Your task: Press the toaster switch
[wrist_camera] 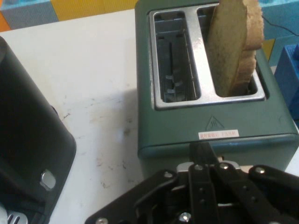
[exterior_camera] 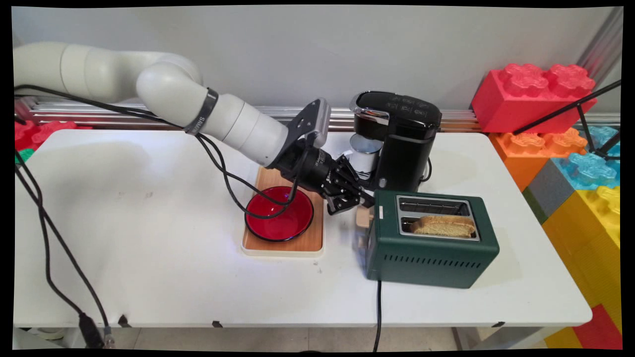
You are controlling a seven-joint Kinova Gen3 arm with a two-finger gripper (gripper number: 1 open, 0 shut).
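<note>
The white table (exterior_camera: 149,258) carries a green toaster (exterior_camera: 431,248) with a bread slice (exterior_camera: 444,226) in its near slot. The gripper (exterior_camera: 358,202), fingers pressed together, meets the toaster's beige lever (exterior_camera: 363,216).

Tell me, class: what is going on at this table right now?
A white robot arm reaches across the table, its black gripper at the left end of a green toaster, right by the toaster's beige lever. A slice of bread stands in the toaster's near slot; the far slot is empty. Beside the gripper, a red bowl sits on a wooden tray, and a black coffee machine stands behind the toaster.
</note>
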